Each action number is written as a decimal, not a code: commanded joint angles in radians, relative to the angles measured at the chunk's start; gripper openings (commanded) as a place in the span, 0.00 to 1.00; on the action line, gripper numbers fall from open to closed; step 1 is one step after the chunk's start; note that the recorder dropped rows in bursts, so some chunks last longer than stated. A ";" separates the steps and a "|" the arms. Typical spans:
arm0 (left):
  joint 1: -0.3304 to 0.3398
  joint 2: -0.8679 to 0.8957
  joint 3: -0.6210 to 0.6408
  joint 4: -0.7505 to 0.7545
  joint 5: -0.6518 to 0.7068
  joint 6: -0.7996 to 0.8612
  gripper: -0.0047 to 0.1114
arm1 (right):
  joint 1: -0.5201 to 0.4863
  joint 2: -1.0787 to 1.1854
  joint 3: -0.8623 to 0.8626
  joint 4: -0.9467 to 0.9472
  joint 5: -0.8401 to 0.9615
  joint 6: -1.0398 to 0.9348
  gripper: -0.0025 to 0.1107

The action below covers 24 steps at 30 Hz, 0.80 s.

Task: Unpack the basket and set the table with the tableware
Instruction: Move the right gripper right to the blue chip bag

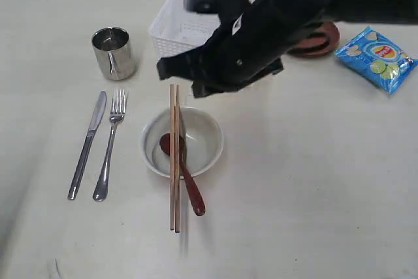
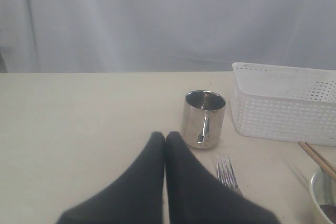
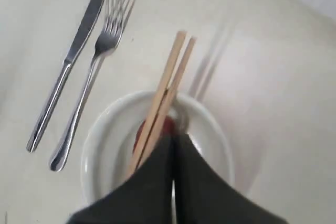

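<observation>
White rectangular lattice plastic basket (image 1: 176,31) on the cream matte surface (image 1: 313,161), at the top of the exterior view, partly hidden behind the right arm. Right claw (image 3: 173,140) pinched shut on nothing, held over the cream round bowl (image 1: 212,138); a pair of pale wooden chopsticks and reddish-brown wooden spoon (image 1: 192,194) resting in that bowl. Steel knife (image 1: 88,145) and steel fork (image 1: 110,151) side by side left of the bowl, shiny steel cup (image 1: 114,53) beyond them. Left claw (image 2: 165,139) closed, empty, well away from the cup. Brown round plate (image 1: 323,40) and blue chips bag (image 1: 375,57) right of the basket.
</observation>
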 commanded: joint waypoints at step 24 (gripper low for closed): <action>-0.001 -0.004 0.003 -0.005 -0.006 0.000 0.04 | -0.750 0.147 -0.249 -0.169 0.189 -0.106 0.02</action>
